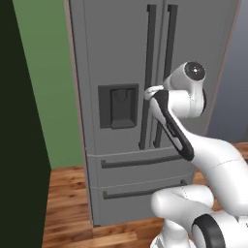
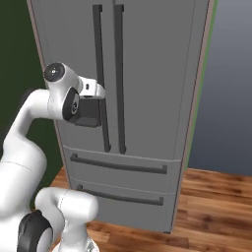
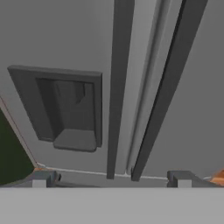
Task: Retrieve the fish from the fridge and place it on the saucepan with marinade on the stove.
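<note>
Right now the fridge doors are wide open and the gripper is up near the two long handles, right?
Not quite. The fridge doors are both shut; the right base view shows them closed flat, with the two long handles side by side. The gripper is indeed up near those handles, as the hand view shows.

Closed fridge on wooden floor

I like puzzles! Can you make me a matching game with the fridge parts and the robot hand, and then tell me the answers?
Things:
1. fridge doors
2. water dispenser
3. two long handles
4. gripper

Descriptions:
A. dark and upright, side by side
B. open, facing the handles
C. shut, grey
D. dark recess left of the handles

Pairs: 1-C, 2-D, 3-A, 4-B
</note>
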